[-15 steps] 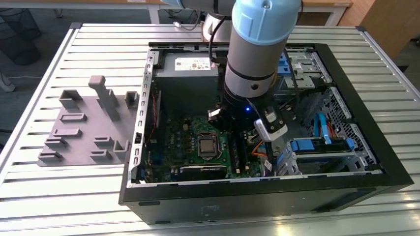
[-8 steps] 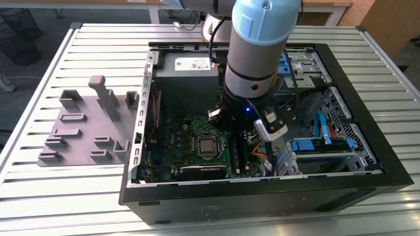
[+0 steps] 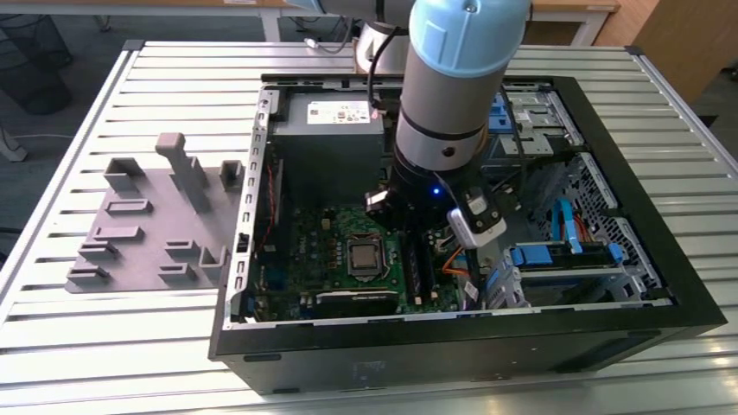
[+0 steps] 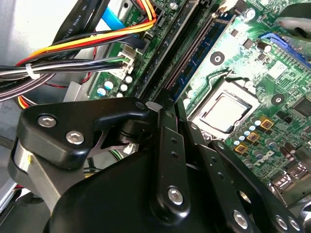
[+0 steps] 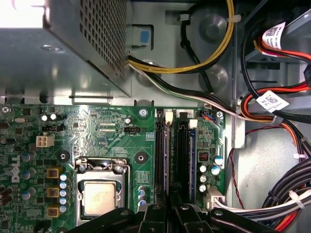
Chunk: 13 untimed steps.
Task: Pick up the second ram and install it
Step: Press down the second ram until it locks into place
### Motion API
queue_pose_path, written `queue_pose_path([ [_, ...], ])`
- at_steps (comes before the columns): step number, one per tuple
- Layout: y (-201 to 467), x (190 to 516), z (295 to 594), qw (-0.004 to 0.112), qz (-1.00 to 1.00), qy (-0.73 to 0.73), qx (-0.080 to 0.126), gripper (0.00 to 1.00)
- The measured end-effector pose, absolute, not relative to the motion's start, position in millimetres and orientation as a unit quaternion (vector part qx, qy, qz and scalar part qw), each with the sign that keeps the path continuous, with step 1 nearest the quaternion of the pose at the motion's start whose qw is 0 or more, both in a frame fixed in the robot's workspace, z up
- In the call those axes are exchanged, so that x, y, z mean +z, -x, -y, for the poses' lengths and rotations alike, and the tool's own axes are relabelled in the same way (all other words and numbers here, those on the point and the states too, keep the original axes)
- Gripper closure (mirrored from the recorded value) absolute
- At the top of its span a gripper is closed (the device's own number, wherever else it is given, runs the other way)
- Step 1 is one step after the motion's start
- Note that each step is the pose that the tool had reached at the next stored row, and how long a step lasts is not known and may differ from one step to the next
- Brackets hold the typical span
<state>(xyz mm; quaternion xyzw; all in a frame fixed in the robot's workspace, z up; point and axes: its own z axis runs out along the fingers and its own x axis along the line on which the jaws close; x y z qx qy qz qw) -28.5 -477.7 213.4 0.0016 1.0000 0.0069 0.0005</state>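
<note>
Item: second ram (image 5: 187,160), blue-green stick with dark chips. Location: standing on edge in the memory slots (image 5: 160,155) of the motherboard (image 5: 104,128), running lengthwise along them. In the second wrist view the second ram (image 4: 206,46) shows as a blue-green strip ending just at the gripper tip.

Item: gripper (image 5: 175,206), black, with bolted linkages. Position: low over the far end of the slots, in line with the stick. In the second wrist view the gripper (image 4: 167,109) has its two sides drawn close. Whether they pinch the stick or only rest by it: cannot tell.

Item: arm (image 3: 450,104), grey with a pale blue joint cap. Position: reaching down into the open computer case (image 3: 645,285), lower end above the motherboard (image 3: 311,251).

Item: processor (image 3: 363,257), silver square in its socket. In the exterior view the slots lie at its 3 o'clock, near.

Item: power supply (image 3: 328,117), grey box at 12 o'clock of the motherboard in the exterior view.

Item: cable bundle (image 5: 277,111), orange, red, yellow and black, beside the slots.

Item: grey holder blocks (image 3: 150,225), on the slatted desk (image 3: 104,346) at 9 o'clock of the case, apart from it
</note>
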Motion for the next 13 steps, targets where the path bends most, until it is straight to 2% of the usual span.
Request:
queue_pose_path([
  [13,27.9,212.3,477.8,0.001,-1.0,-0.011,0.007,0.86],
])
